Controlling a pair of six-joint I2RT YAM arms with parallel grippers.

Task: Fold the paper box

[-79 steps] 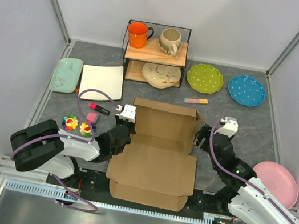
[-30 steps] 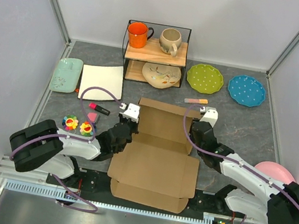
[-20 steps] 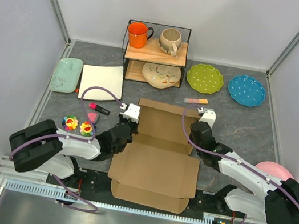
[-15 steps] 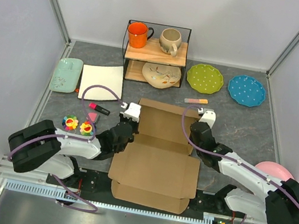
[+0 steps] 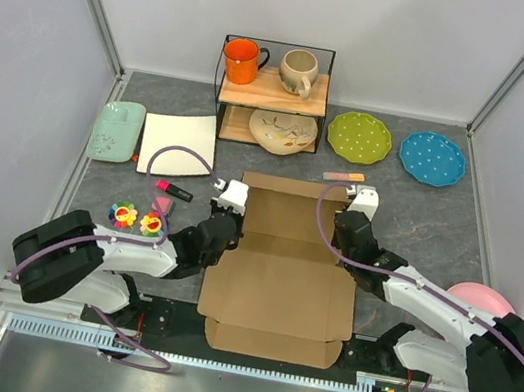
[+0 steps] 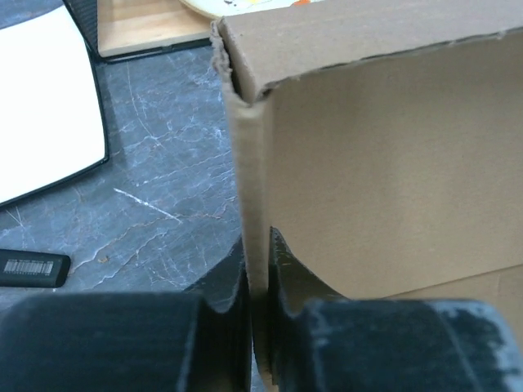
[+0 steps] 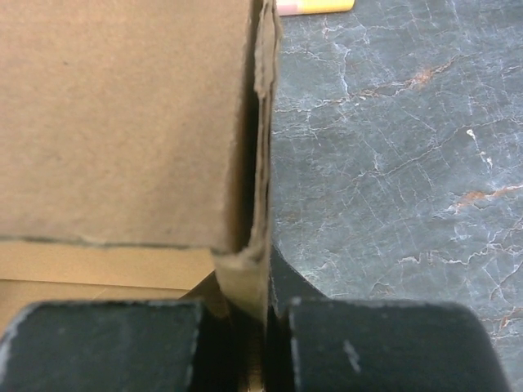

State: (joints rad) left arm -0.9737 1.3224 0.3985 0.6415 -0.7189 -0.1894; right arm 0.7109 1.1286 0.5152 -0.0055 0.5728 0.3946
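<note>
Back: shelf [image 5: 273, 89] with orange mug [image 5: 240, 60], beige mug [image 5: 298, 70] and bowl [image 5: 281, 131] under; green plate [image 5: 359, 137], blue plate [image 5: 432, 158] to its right, white plate [image 5: 178, 144], mint tray [image 5: 116, 130] to its left. Pink plate [image 5: 486, 295] at right edge. Black marker [image 5: 174, 189], pink eraser [image 5: 161, 205], two flower toys [image 5: 123, 215] on left; orange-pink stick [image 5: 344, 176] below green plate.

the dark grey marbled worktop [image 5: 419, 224] carries a brown corrugated cardboard box [image 5: 280, 280], lying open at its near middle. at the back stands a black wire shelf with two wooden boards [image 5: 273, 87]. to the right of it lie a green dotted plate [image 5: 359, 137] and a blue dotted plate [image 5: 432, 158]. a pink plate [image 5: 489, 317] rests by the right edge. on the left lie a pale mint rectangular dish [image 5: 116, 130], a white square plate [image 5: 179, 144] just beside it, a black marker with a red end [image 5: 174, 190], a small pink piece [image 5: 161, 205] and two colourful flower toys [image 5: 123, 215]. an orange-and-pink stick [image 5: 343, 177] lies by the box's far right corner.
</note>
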